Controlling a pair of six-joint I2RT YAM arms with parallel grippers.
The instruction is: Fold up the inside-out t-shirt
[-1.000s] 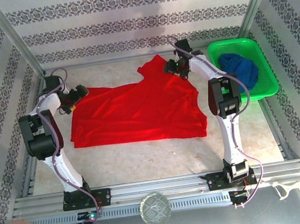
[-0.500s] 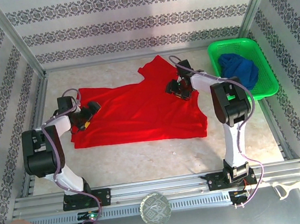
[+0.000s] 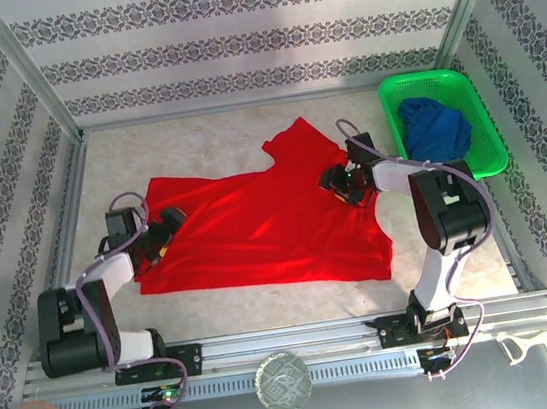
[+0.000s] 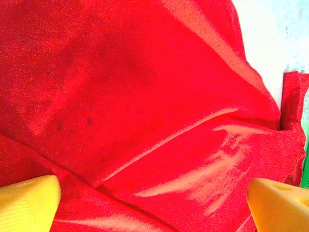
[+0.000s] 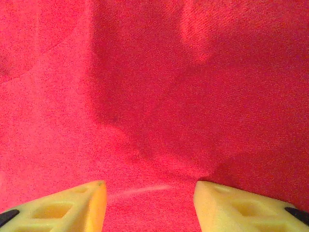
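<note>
T-shirt [image 3: 257, 229] lay spread on the tabletop [image 3: 266, 301], and everything else sat around it. Left hand [image 3: 162, 234] rested on the t-shirt's left edge. Right hand [image 3: 343, 183] rested on its right part, just in front of the flap that stuck out toward the back. Basket [image 3: 493, 150] stood right of the t-shirt and further back, apart from the cloth, with a bundled garment [image 3: 435, 128] in it. Bare tabletop ran along the t-shirt's near hem. A round dish [image 3: 283, 381] lay in front of the t-shirt, past the arm bases.
</note>
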